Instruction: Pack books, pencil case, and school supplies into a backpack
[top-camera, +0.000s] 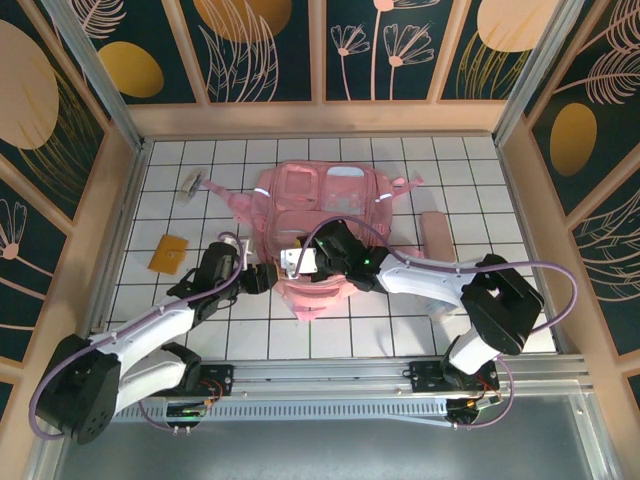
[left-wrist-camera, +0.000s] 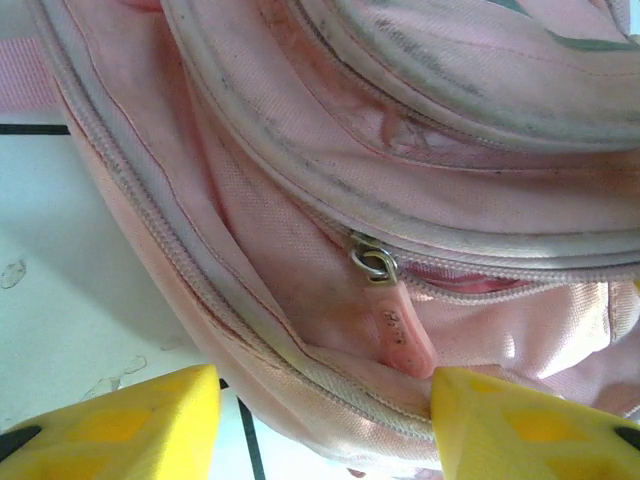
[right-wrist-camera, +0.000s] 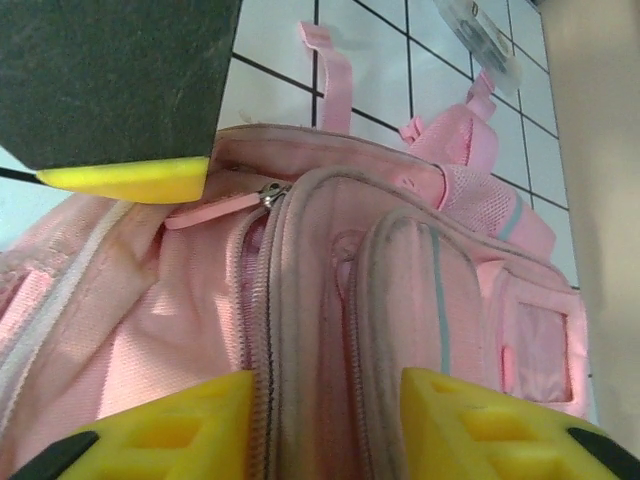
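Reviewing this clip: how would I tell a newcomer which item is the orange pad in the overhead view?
Find the pink backpack in the middle of the white gridded table. Left of it, near the table's left edge, the orange pad lies flat on the tiles, clear of the bag. It is an orange square, whereas the grey-white piece farther back is pale and oblong.

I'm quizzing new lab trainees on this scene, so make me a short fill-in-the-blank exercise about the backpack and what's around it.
1. The backpack is ___ in colour.
2. The orange pad lies on the table to the backpack's ___ side.
3. The left gripper has its ___-coloured jaws open near the zipper pull.
Missing words: pink; left; yellow.
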